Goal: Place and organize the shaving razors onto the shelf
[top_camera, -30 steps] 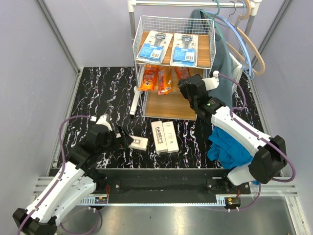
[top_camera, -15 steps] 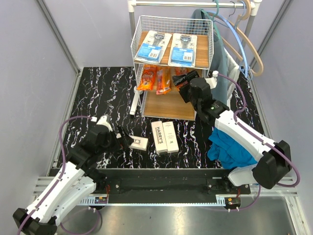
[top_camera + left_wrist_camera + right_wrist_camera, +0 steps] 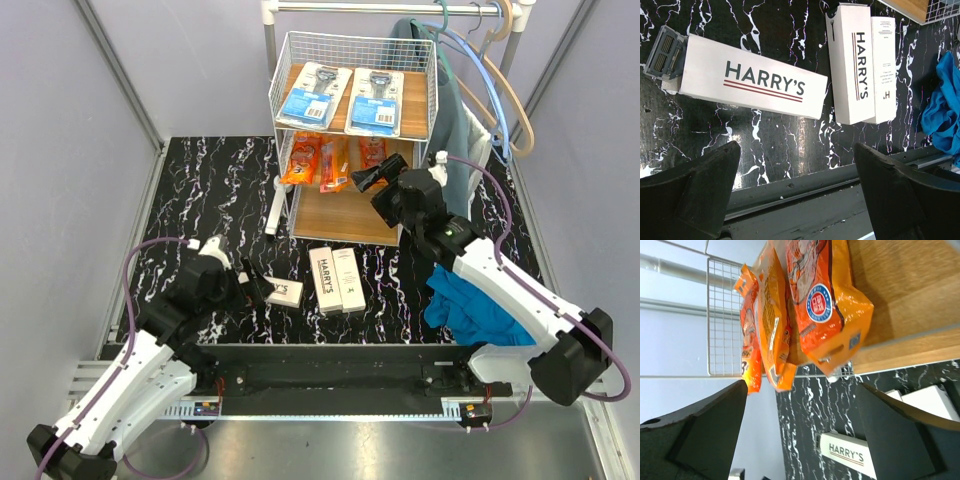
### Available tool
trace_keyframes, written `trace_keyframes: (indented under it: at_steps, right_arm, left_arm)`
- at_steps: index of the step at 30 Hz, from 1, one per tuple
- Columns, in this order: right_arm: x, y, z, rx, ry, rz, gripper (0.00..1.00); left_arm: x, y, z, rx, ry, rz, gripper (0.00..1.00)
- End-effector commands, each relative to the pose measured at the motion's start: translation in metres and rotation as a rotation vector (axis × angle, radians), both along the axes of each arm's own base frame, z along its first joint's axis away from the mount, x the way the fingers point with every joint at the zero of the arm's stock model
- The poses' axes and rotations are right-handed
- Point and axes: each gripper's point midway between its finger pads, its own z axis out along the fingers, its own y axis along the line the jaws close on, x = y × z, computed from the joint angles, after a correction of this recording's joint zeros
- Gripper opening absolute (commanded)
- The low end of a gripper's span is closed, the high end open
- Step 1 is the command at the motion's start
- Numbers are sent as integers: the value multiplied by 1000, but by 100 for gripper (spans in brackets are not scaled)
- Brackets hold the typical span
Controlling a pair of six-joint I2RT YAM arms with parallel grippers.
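Note:
The shelf (image 3: 425, 95) stands at the back of the table. Two blue-and-white blister cards (image 3: 308, 95) (image 3: 377, 100) lie on its top board. On the middle board lie three orange bags (image 3: 303, 158) (image 3: 336, 165) (image 3: 373, 150), also in the right wrist view (image 3: 827, 300). My right gripper (image 3: 378, 178) (image 3: 800, 435) hangs open and empty just in front of the rightmost bag. One HARRY'S box (image 3: 283, 292) (image 3: 750, 82) lies on the table, with my left gripper (image 3: 250, 283) (image 3: 797, 190) open right beside it. Two more boxes (image 3: 336, 280) (image 3: 852, 65) lie side by side in front of the shelf.
A white clothes rail (image 3: 400, 6) with hangers (image 3: 510, 90) and a teal garment (image 3: 455, 110) stands behind and right of the shelf. A blue cloth (image 3: 470, 300) (image 3: 942, 110) lies under my right arm. A long white item (image 3: 273, 205) lies by the shelf's left foot.
My right gripper opened and drew back from the middle board, leaving the rightmost orange bag lying there. The left arm has stayed where it was.

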Motion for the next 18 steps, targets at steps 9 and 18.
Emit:
trace_keyframes:
  at_steps: [9, 18]
  right_arm:
    - [-63, -20, 8, -110, -4, 124, 100]
    - [-132, 21, -106, -408, 241, 352, 100]
  left_arm:
    - [8, -9, 2, -25, 2, -7, 99]
    - [20, -18, 3, -1, 75, -7, 99]
